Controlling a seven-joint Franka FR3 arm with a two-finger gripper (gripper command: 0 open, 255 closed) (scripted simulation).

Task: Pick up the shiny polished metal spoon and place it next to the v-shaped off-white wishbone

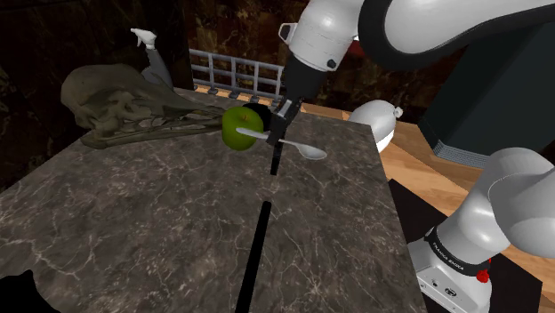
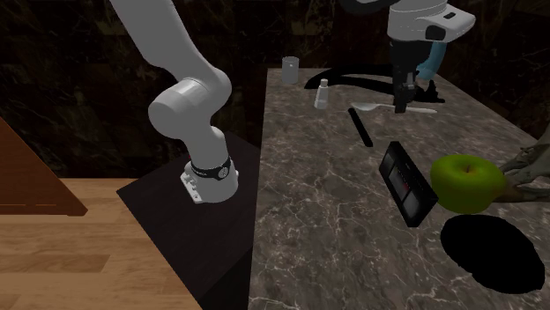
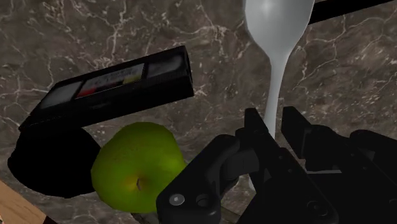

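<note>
Fingers [image 3: 253, 130] are clamping the spoon [image 1: 309, 151] by its slim handle, centre frame, risking it pivoting loose onto the surface [image 1: 133, 222].

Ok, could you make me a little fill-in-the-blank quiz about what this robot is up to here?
1. The black gripper is shut on the handle of a ___.
2. The apple beside the black cassette is ___ in colour.
3. The arm that carries the gripper is mostly ___.
Missing words: spoon; green; white.
</note>
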